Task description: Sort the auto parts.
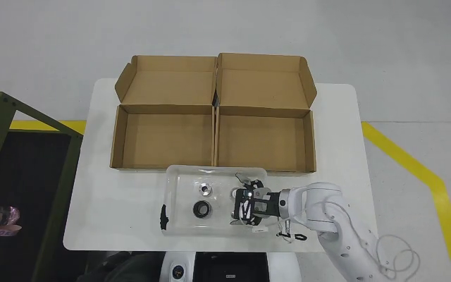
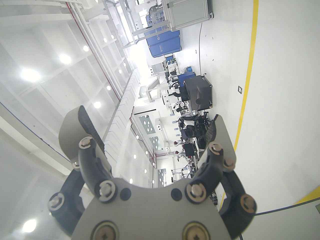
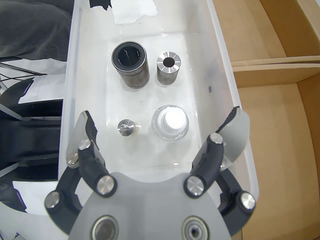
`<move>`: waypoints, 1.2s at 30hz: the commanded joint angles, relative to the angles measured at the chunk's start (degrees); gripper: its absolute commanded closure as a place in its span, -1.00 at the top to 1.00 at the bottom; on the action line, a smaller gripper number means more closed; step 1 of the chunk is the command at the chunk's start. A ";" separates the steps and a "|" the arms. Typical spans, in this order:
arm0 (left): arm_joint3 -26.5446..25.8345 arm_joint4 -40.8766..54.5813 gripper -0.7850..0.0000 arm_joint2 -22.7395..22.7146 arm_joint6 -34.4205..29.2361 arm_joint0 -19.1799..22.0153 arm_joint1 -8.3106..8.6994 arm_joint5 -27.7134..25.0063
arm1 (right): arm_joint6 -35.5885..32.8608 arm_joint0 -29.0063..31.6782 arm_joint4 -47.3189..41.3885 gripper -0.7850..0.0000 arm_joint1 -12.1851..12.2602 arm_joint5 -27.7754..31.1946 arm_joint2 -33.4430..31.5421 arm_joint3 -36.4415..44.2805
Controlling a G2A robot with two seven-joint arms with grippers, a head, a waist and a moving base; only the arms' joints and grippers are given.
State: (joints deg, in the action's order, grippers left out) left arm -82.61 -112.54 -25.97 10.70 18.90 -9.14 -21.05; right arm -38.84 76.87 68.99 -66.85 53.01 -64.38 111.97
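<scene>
Auto parts (image 3: 130, 63), four in all, stand in one clear bin (image 3: 215, 51) beside two cardboard boxes (image 1: 165, 137). The right gripper (image 3: 161, 114) hangs over them, jaws wide. The left gripper (image 2: 149, 114) has its jaws wide too.

Inside the clear bin (image 3: 220, 58) four parts stand with gaps between them: bearing sleeve (image 3: 130, 62) and steel cylinder (image 3: 168, 67) at the far end, small stud (image 3: 126, 127) and capped jar (image 3: 171, 123) below the wide-spread right gripper (image 3: 161, 116) (bin walls close on both sides). Just behind, two cardboard boxes (image 1: 163, 137) (image 1: 264, 141) show bare floors, lids folded back.
</scene>
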 commanded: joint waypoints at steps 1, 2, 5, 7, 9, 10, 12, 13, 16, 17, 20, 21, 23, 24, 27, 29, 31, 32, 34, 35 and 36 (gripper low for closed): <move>0.00 0.00 1.00 0.00 0.00 0.00 0.00 0.00 | -0.09 -0.60 -0.46 0.98 0.06 -0.40 0.26 -0.71; 0.00 0.00 1.00 0.00 0.00 0.00 0.00 0.00 | -0.22 -0.89 -0.60 0.84 0.09 -0.72 0.37 -1.04; 0.00 0.00 1.00 0.00 0.00 0.00 0.00 0.00 | -0.48 -1.62 -1.04 0.43 0.19 -1.42 0.77 -1.78; 0.00 0.00 1.00 0.00 0.00 0.00 0.00 0.00 | -0.72 -1.96 -1.00 0.42 0.28 -1.99 0.90 -2.10; 0.00 0.00 1.00 0.00 0.00 0.00 0.00 0.00 | -1.01 -2.20 -0.83 0.24 0.39 -2.66 0.92 -2.42; 0.00 0.00 1.00 0.00 0.00 0.00 0.00 0.00 | -1.21 -2.28 -0.64 0.22 0.45 -2.97 0.99 -2.46; 0.00 0.00 1.00 0.00 0.00 0.00 0.00 0.00 | -1.24 -2.40 -0.53 0.10 0.55 -3.28 1.21 -2.62; 0.00 0.00 1.00 0.00 0.00 0.00 0.00 0.00 | -1.23 -2.47 -0.34 -0.02 0.59 -3.44 1.36 -2.69; 0.00 0.00 1.00 0.00 0.00 0.00 0.00 0.00 | -1.23 -2.67 0.33 -0.09 0.69 -4.08 1.95 -3.04; 0.00 0.00 1.00 0.00 0.00 0.00 0.00 0.00 | -1.13 -2.74 0.43 -0.14 0.72 -4.20 2.15 -3.11; 0.00 0.00 1.00 0.00 0.00 0.00 0.00 0.00 | -0.92 -2.99 0.56 -0.44 0.83 -4.32 2.63 -3.17; 0.00 0.00 1.00 0.00 0.00 0.00 0.00 0.00 | -0.82 -3.06 0.48 -0.75 0.87 -4.20 2.77 -3.05; 0.00 0.00 1.00 0.00 0.00 0.00 0.00 0.00 | -0.74 -3.20 0.22 -1.00 0.98 -4.00 2.85 -2.66; 0.00 0.00 1.00 0.00 0.00 0.00 0.00 0.00 | -0.67 -3.22 0.02 -1.00 1.05 -3.83 2.85 -2.26; 0.00 0.00 1.00 0.00 0.00 0.00 0.00 0.00 | -0.43 -3.32 -0.39 -1.00 1.31 -3.23 2.53 -1.03; 0.00 0.00 1.00 0.00 0.00 0.00 0.00 0.00 | 0.28 -3.33 -0.79 -1.00 1.47 -2.78 2.30 0.32; 0.00 0.00 1.00 0.00 0.00 0.00 0.00 0.00 | 1.68 -3.31 -0.94 -1.00 1.62 -2.41 1.94 1.61; 0.00 0.00 1.00 0.00 0.00 0.00 0.00 0.00 | 2.25 -3.31 -0.79 -1.00 1.70 -2.15 1.81 2.10; 0.00 0.00 1.00 0.00 0.00 0.00 0.00 0.00 | 3.84 -3.39 -0.51 -1.00 1.81 -1.75 1.65 3.14; 0.00 0.00 1.00 0.00 0.00 0.00 0.00 0.00 | 4.64 -3.44 -0.34 -1.00 1.86 -1.55 1.58 3.50; 0.00 0.00 1.00 0.00 0.00 0.00 0.00 0.00 | 5.61 -3.54 -0.24 -1.00 1.91 -1.30 1.52 3.86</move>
State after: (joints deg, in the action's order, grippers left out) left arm -82.61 -112.54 -25.97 10.70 18.90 -9.14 -21.05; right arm -34.11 73.41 68.64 -64.98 51.51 -62.81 115.55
